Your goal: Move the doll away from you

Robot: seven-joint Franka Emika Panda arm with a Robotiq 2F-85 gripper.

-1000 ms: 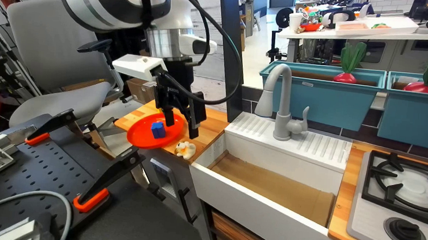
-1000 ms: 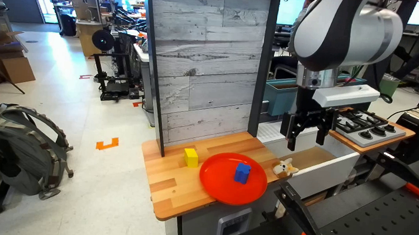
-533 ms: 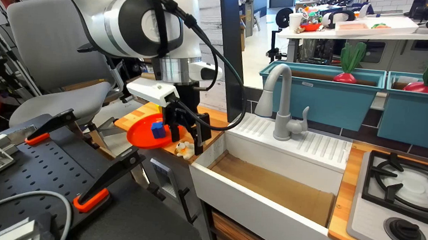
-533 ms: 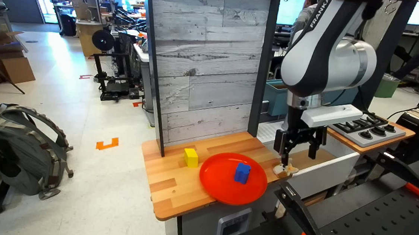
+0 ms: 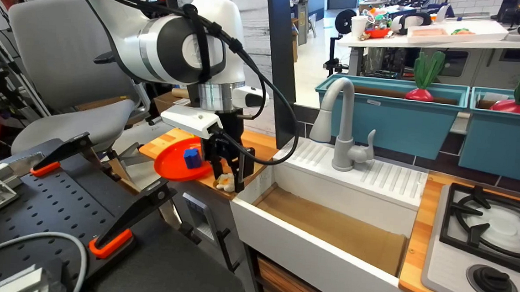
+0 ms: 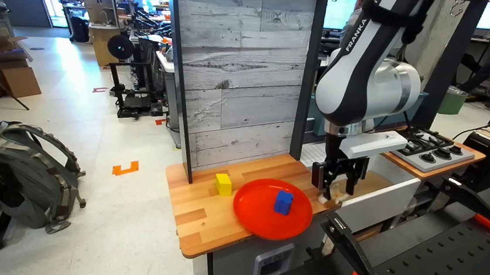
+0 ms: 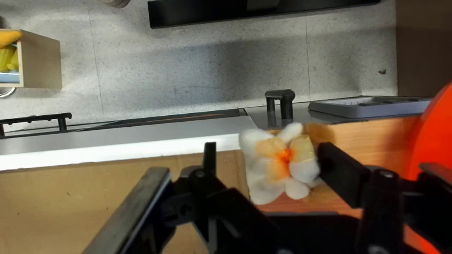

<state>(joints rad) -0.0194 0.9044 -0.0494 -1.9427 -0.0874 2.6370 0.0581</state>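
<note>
The doll is a small white and tan plush with an orange patch. It lies on the wooden counter beside the sink in both exterior views (image 5: pixel 226 183) (image 6: pixel 335 198) and in the wrist view (image 7: pixel 275 165). My gripper, seen in both exterior views (image 5: pixel 228 184) (image 6: pixel 338 194) and the wrist view (image 7: pixel 266 151), points down with its fingers on either side of the doll. The fingers are apart. In the wrist view one fingertip touches or nearly touches the doll, and a gap shows between the doll and the other finger. The fingers partly hide the doll in both exterior views.
A red plate (image 6: pixel 249 218) holding a blue block (image 6: pixel 283 203) sits beside the doll. A yellow block (image 6: pixel 223 185) stands behind the plate. The white sink (image 5: pixel 316 260) is on the doll's other side, with a grey faucet (image 5: pixel 345 124). A black clamp (image 6: pixel 350 246) is close by.
The arm has come down from above the counter until its fingers straddle the doll. The fingers appear somewhat closer together than before. The doll, plate and blocks stay in place.
</note>
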